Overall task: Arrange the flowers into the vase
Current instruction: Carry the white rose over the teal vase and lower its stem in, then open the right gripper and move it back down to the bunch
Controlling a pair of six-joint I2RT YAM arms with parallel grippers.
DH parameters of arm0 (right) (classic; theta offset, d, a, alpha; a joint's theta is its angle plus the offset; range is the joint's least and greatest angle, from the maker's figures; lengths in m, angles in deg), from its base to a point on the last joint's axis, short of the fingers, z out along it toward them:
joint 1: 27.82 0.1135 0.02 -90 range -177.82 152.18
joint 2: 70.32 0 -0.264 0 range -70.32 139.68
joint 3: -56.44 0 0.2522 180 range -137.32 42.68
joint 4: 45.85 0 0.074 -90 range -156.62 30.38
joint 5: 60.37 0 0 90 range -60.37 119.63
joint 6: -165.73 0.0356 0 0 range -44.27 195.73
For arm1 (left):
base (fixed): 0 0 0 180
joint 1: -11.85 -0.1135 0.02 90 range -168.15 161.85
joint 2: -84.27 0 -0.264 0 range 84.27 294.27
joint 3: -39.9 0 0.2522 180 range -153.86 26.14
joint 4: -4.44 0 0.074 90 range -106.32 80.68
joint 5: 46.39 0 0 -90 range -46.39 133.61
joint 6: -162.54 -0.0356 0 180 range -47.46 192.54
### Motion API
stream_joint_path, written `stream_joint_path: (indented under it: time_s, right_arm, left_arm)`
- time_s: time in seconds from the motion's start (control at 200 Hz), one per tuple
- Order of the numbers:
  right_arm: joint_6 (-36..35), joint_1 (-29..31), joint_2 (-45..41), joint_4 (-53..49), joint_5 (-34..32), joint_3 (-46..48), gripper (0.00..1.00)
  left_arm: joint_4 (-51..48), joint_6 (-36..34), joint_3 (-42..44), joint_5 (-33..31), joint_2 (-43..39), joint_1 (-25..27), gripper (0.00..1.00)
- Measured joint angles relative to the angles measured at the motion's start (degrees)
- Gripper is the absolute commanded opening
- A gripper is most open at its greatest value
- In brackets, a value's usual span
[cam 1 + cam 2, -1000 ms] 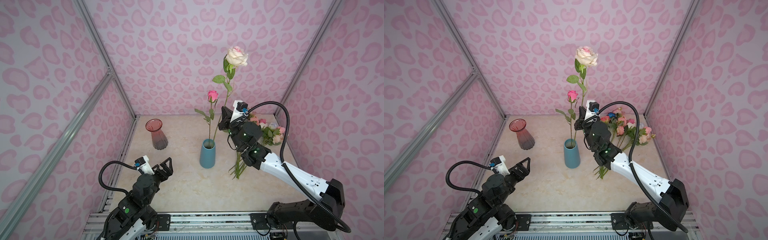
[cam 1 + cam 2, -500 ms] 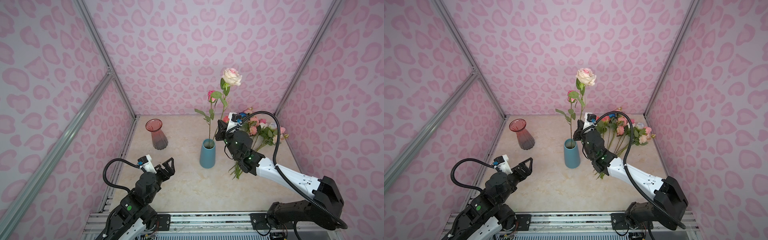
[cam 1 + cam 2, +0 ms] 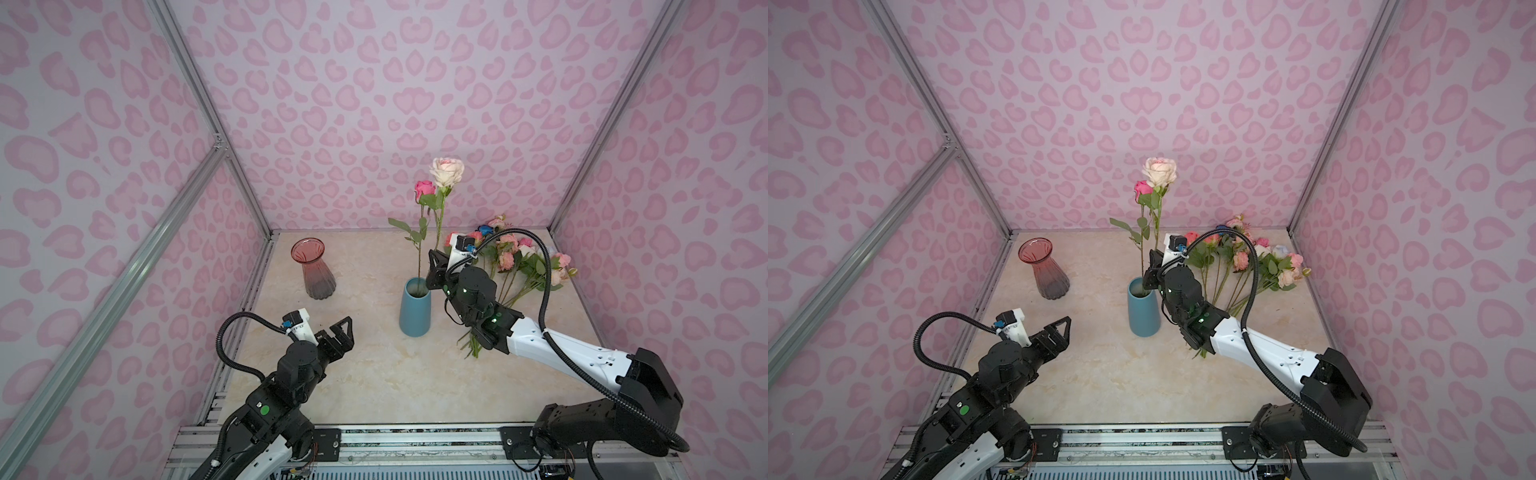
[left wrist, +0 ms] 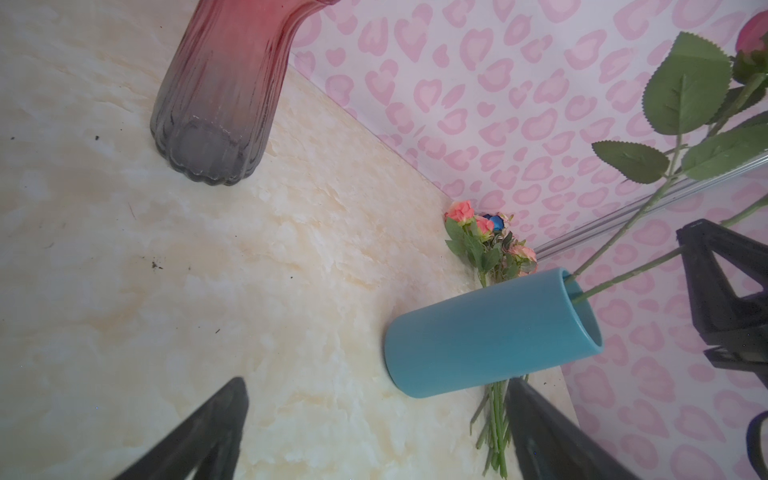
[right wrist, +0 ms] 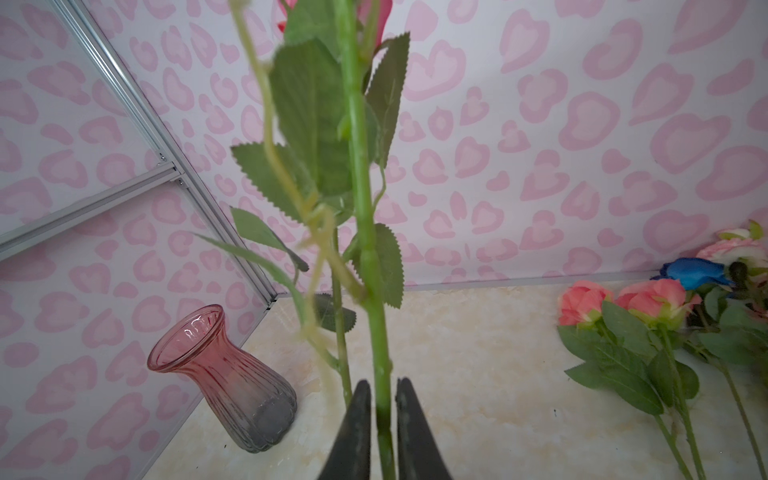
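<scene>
long-stemmed cream rose (image 3: 446, 171) in blue cylinder vase (image 3: 414, 311), frame centre — likely light, springy, best pinched low — right gripper (image 5: 382, 386) jaws flank its stem, grip unclear; left gripper (image 3: 336, 330) released.

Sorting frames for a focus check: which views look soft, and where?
Right wrist view: the green rose stem and leaves near the lens are blurred, the ribbed pink-to-grey glass vase behind sharp. Left wrist view: the blue cylindrical vase crisp, scene tilted. Both top views: sharp, corners dimmer.
</scene>
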Motion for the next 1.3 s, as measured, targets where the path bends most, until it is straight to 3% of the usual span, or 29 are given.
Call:
stream_joint_path:
  time_s: [1.3]
  right_arm:
    - [-3.13, 0.33, -11.13, -11.19, -0.13, 1.84, 0.32]
  left_arm:
    - [7.32, -0.72, -0.68, 7.5, 10.01, 0.0, 0.98]
